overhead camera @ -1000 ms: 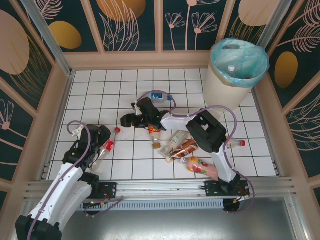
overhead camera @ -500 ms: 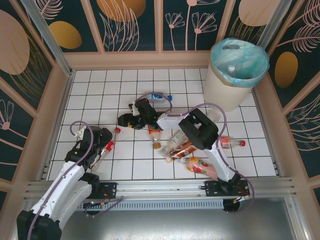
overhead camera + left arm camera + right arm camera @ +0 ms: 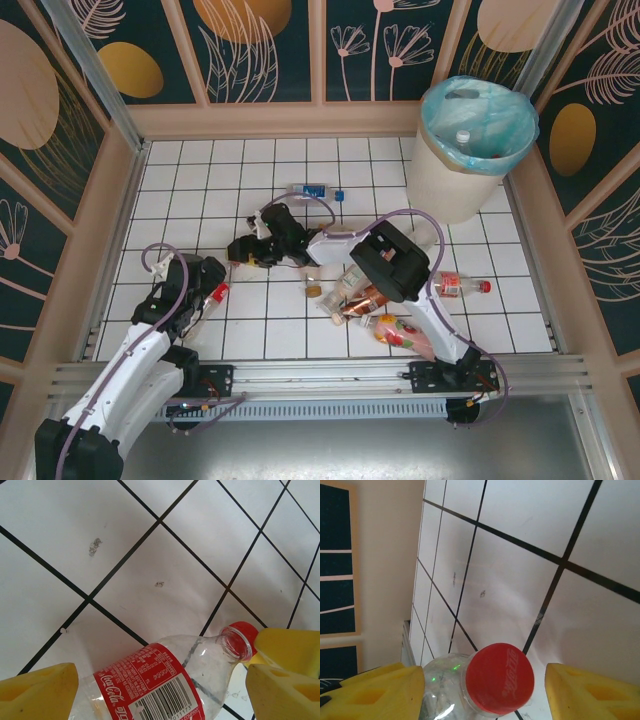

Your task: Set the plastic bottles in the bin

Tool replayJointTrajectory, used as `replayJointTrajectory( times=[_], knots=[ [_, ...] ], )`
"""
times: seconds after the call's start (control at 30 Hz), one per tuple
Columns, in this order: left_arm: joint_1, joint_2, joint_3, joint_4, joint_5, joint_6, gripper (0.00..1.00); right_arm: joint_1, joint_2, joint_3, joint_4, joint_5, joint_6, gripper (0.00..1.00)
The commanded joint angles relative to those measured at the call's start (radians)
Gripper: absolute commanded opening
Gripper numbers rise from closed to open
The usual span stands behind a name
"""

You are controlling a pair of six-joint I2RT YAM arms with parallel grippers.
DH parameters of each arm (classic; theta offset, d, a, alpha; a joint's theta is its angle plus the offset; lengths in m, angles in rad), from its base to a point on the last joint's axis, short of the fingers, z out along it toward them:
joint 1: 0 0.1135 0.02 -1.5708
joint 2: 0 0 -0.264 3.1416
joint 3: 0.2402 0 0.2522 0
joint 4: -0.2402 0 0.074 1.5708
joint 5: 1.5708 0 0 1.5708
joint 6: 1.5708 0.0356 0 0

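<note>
Step in hand (judged): pick-up of a bottle on the left half of the tabletop point(image 3: 180, 180).

- Left fingers point(image 3: 160, 680): spread wide and low over the tiles, one on each side of a clear Coke bottle point(image 3: 165, 680) lying on its side with its red label up. There are small gaps at both sides, so nothing is clamped.
- Right fingers point(image 3: 487, 690): also spread wide, straddling the red cap point(image 3: 500, 685) of a clear bottle, with no pad on it. From above, this arm reaches across to just beside the left one. It may be the same bottle, but I cannot tell.
- Bin point(image 3: 440, 185): stands at the far right corner, well apart from both arms, with at least one bottle already inside. Loose bottles point(image 3: 365, 295) lie near the middle, one point(image 3: 460, 286) to the right and one point(image 3: 312, 189) farther back.

How to do it well:
- Only one arm should close. If both are on one bottle, the right arm is better placed to reach the bin.
- Close across the labelled body, not the tapering neck or cap, which would likely squirt out.
- Squeeze gently, as the thin walls will probably buckle.
- Lift clear of the neighbouring bottles before swinging over.
- Release only once past the rim.
</note>
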Motion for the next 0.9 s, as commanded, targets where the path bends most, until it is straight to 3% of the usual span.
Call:
replayJointTrajectory(
  times=[0.0,0.33,0.87],
  knots=[
    [0.007,-0.005,-0.004,0.025,0.024,0.002,0.87,0.023,0.036,0.015,-0.017,-0.038,0.029,0.65],
    [0.006,0.038,-0.022,0.043,0.044,0.018,0.87,0.011,0.073,0.028,-0.019,-0.035,0.059,0.62],
    [0.006,0.033,-0.033,0.069,0.04,0.025,0.86,-0.016,0.026,-0.019,0.058,-0.042,0.109,0.29]
  ],
)
